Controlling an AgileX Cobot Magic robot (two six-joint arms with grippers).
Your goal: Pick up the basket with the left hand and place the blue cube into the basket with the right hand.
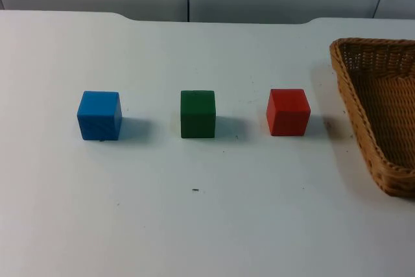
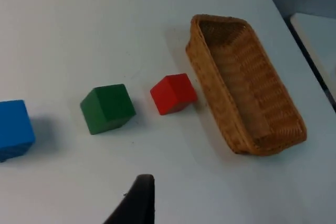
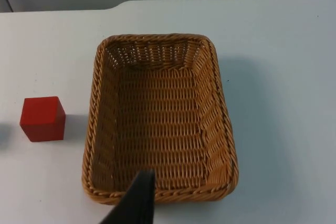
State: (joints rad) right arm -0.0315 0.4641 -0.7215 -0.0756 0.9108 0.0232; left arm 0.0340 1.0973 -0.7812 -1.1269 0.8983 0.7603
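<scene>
Three cubes are set in a row on the white table (image 1: 207, 225): the blue cube (image 1: 99, 115) at the left, a green cube (image 1: 198, 114) in the middle, a red cube (image 1: 288, 112) at the right, each well apart from its neighbour. The wicker basket (image 1: 382, 105) is seen just beyond the red cube, at the table's right side, empty and flat on the surface, not touching the cube.

No step is judged to be begun; nothing is held or lifted. The left gripper (image 2: 137, 203) is seen above the table with the cubes and basket ahead of it, and the right gripper (image 3: 136, 198) is poised over the basket's near rim. Whether the jaws of either are apart or together cannot be told.

The basket's long axis is judged to run from the table's front toward the partition wall, its opening facing up. For the next move, the left gripper is called on to cross toward the basket and take a long rim; the blue cube is left for the right gripper.
</scene>
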